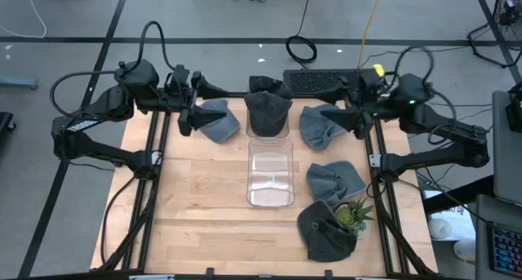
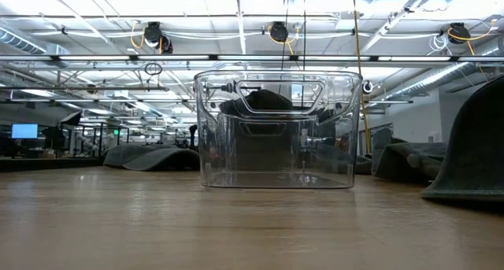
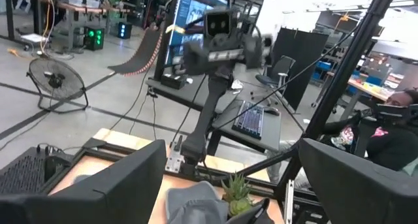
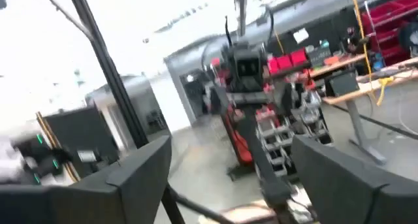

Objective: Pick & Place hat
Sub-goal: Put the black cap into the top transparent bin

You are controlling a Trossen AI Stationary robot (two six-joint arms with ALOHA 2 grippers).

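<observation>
Several hats lie flat on the wooden table. A grey hat (image 1: pixel 216 121) is at the far left, a dark hat (image 1: pixel 267 113) at the far middle, and a grey hat (image 1: pixel 316 125) at the far right. Another grey hat (image 1: pixel 334 180) lies on the right. A dark hat (image 1: pixel 325 233) lies near the right corner. My left gripper (image 1: pixel 198 105) (image 3: pixel 228 162) hovers open at the far-left hat's edge. My right gripper (image 1: pixel 338 110) (image 4: pixel 228 165) hovers open by the far-right hat. Neither touches anything.
A clear plastic bin (image 1: pixel 270 174) (image 2: pixel 277 128) stands in the table's middle. A small green plant (image 1: pixel 353 215) sits on the near-right dark hat. A black mesh-covered case stands beyond the far edge. The near-left part of the table (image 1: pixel 196 206) is bare wood.
</observation>
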